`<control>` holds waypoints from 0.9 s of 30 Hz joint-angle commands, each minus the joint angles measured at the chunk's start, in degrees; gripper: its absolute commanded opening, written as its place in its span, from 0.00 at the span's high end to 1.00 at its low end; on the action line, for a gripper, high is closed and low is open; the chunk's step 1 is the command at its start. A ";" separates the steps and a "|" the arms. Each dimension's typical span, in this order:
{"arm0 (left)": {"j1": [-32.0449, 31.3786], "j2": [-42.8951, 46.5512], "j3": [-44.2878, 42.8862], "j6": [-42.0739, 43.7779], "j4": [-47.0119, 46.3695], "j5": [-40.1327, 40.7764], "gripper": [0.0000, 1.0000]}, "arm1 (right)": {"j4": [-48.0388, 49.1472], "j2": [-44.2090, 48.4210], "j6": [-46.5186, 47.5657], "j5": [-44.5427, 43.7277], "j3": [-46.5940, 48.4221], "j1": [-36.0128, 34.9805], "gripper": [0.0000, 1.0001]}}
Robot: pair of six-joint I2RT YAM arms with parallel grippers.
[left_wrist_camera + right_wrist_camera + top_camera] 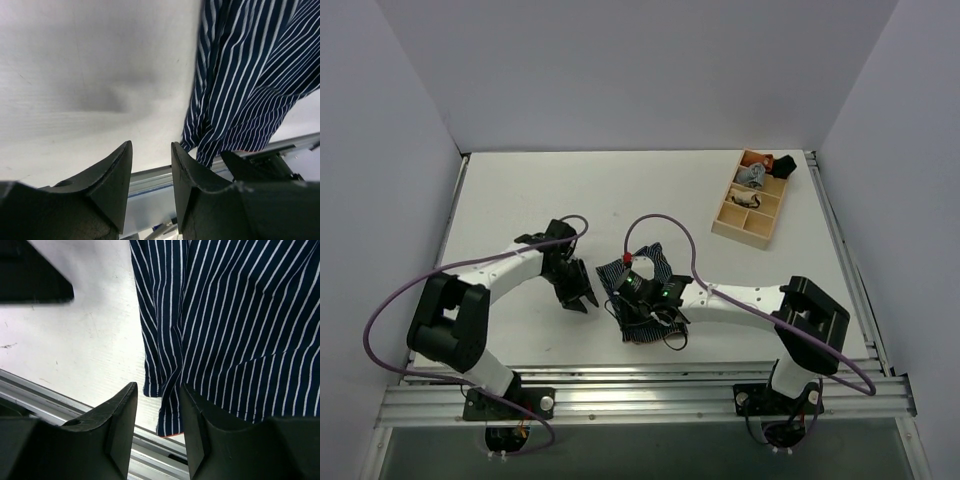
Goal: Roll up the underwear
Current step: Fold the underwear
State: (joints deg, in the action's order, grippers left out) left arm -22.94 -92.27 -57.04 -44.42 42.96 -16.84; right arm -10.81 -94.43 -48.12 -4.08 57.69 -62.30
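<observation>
The underwear (650,296) is dark navy cloth with fine white pinstripes, lying flat on the white table near the front edge. It fills the right of the left wrist view (250,75) and most of the right wrist view (235,325). My right gripper (157,400) is open, just above the cloth's near-left corner, with nothing between its fingers. In the top view it sits over the garment (645,305). My left gripper (151,160) is open and empty over bare table, just left of the cloth (578,288).
A wooden compartment tray (752,200) stands at the back right with small rolled garments (760,172) in its far cells. The metal rail (620,385) runs along the table's front edge, close below the cloth. White walls enclose the table.
</observation>
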 commanded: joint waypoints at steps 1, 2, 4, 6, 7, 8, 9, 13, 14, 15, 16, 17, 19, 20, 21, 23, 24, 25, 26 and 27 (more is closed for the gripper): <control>-0.61 4.98 5.43 -4.35 -11.11 -7.15 0.56 | -1.67 2.06 -1.19 0.12 -1.53 0.25 0.66; -1.05 6.56 8.32 -6.36 -12.71 -8.37 0.56 | -1.67 2.23 -1.28 0.38 -1.79 0.25 0.66; -3.16 7.54 10.53 -8.30 -17.35 -9.43 0.56 | -1.93 2.58 -1.54 0.82 -2.84 0.08 0.66; -5.18 7.89 11.94 -10.41 -18.96 -8.92 0.56 | -1.50 3.11 -1.80 1.09 -3.72 -0.19 0.67; -7.01 7.89 12.38 -11.03 -20.27 -8.56 0.56 | -1.24 3.46 -1.89 1.35 -4.60 -0.19 0.68; -7.90 7.46 12.74 -12.34 -21.07 -8.39 0.56 | -0.71 3.47 -1.89 1.70 -4.95 -0.10 0.69; -8.69 7.19 13.26 -12.88 -21.86 -8.21 0.56 | -0.53 3.47 -1.89 1.79 -5.04 -0.19 0.71; -11.60 6.49 14.58 -15.07 -24.67 -6.80 0.56 | -0.62 2.42 -1.10 1.79 -4.17 0.34 0.85; -12.04 6.49 15.02 -15.77 -25.29 -6.71 0.56 | -1.05 2.06 -0.84 1.70 -3.30 0.51 0.89; -12.22 6.49 15.46 -16.22 -26.60 -6.63 0.56 | -1.23 1.89 -0.75 1.62 -2.94 0.86 0.97; -12.30 6.40 16.33 -16.57 -27.22 -6.54 0.56 | -1.41 1.54 -0.58 1.62 -2.41 1.04 1.00; -12.57 6.14 16.78 -17.27 -27.66 -6.36 0.56 | -1.67 1.45 -0.66 1.53 -1.89 1.13 1.00; -13.09 5.79 17.74 -18.06 -28.81 -5.93 0.56 | -1.76 1.53 -0.57 1.18 -1.44 1.39 1.00; -13.62 5.26 18.01 -18.59 -29.07 -5.75 0.57 | -1.76 1.62 -0.66 1.00 -1.27 1.48 1.00; -13.97 5.00 18.10 -18.68 -29.33 -5.57 0.57 | -1.76 1.62 -0.75 0.91 -1.27 1.66 1.00; -14.67 4.38 18.01 -19.03 -28.81 -4.79 0.58 | -1.76 1.80 -0.92 0.65 -1.35 1.92 1.00; -15.55 4.29 18.01 -19.12 -28.81 -4.61 0.58 | -1.85 1.88 -1.01 0.39 -1.44 2.01 1.00; -15.91 4.20 18.01 -19.29 -28.81 -4.34 0.58 | -1.76 1.97 -1.10 0.12 -1.62 2.36 1.00; -16.17 4.03 18.01 -19.38 -28.72 -3.82 0.58 | -1.59 1.80 -1.01 0.12 -1.62 2.62 1.00; -16.61 3.77 18.10 -19.47 -28.98 -3.55 0.58 | -1.58 1.71 -0.93 0.12 -1.70 2.71 1.00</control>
State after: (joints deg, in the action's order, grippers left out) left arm -38.39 -88.01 -39.03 -62.81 16.71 -22.33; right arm -10.70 -93.62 -49.06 -2.11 54.78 -60.38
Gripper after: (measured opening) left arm 0.423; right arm 0.005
